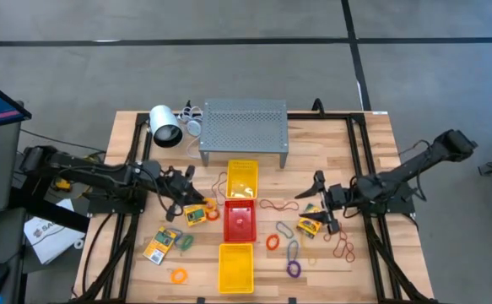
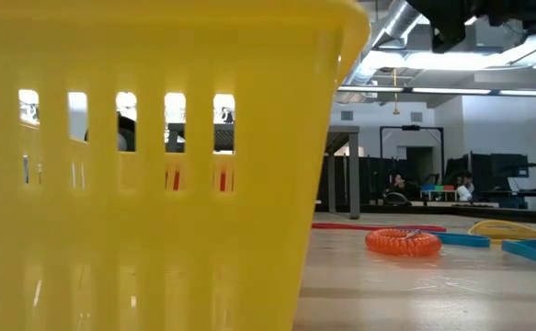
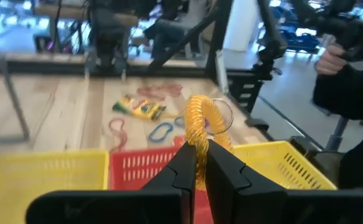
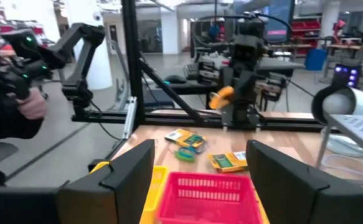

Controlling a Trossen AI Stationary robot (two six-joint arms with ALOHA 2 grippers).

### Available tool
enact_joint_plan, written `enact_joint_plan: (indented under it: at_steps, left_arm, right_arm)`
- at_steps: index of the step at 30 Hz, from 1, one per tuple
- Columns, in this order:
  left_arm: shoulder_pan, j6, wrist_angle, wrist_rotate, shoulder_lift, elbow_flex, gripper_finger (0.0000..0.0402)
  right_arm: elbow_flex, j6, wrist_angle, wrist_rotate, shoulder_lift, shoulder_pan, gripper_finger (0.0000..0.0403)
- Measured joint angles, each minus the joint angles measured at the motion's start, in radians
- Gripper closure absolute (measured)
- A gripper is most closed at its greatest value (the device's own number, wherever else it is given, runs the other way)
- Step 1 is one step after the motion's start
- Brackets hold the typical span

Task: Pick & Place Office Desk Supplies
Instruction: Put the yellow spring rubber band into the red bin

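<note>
The left gripper (image 3: 197, 163) is clamped on an orange coiled band (image 3: 200, 122), which stands up from between the fingertips with its loop rising above them, lifted clear of the table. From above, this left gripper (image 1: 176, 187) sits just to the left of the row of three trays, and the red tray (image 1: 239, 219) in the middle is the nearest one, lying to its right and slightly toward the front edge; the yellow trays (image 1: 243, 178) flank it behind and in front. The coming move likely turns on that short sideways reach: the band has to travel rightward over the red tray's near wall (image 3: 145, 168), which shows directly beyond the fingers in the left wrist view. The right gripper (image 1: 321, 205) waits on the far side of the trays with its fingers spread and holding nothing, near a yellow card packet (image 1: 308, 225). Other packets (image 1: 196, 215) and loose loops (image 1: 294, 268) remain scattered on the wooden table (image 1: 372, 143).
</note>
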Motion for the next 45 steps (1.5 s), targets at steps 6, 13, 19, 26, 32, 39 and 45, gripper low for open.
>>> enact_joint_plan:
  at_steps: [6,13,19,26,32,39,45]
  left_arm:
    - [-0.011,-0.041,0.145,-0.002,0.15,-0.001,0.0387]
    - [-0.011,-0.057,0.207,-0.003,0.311,0.041,0.0386]
    - [-0.021,-0.043,0.193,-0.003,0.427,0.133,0.0385]
    - [-0.044,-0.021,0.001,-0.009,0.504,0.248,0.0385]
    - [-0.07,-0.013,-0.124,-0.068,0.564,0.336,0.0385]
    - [-0.088,0.004,-0.21,-0.087,0.624,0.418,0.0385]
    - [-0.088,0.004,-0.239,-0.087,0.69,0.467,0.0385]
  right_arm:
    - [-0.08,0.015,0.108,0.003,0.0,0.002,0.0154]
    - [-0.16,0.016,0.213,0.013,0.0,0.001,0.0154]
    - [-0.162,0.018,0.216,0.033,0.0,-0.006,0.0154]
    - [-0.162,0.035,0.2,0.032,0.0,-0.021,0.0154]
    - [-0.162,0.042,0.189,0.03,0.0,-0.034,0.0154]
    - [-0.162,0.043,0.185,0.03,0.0,-0.033,0.0154]
    - [-0.162,0.043,0.185,0.03,0.0,-0.033,0.0154]
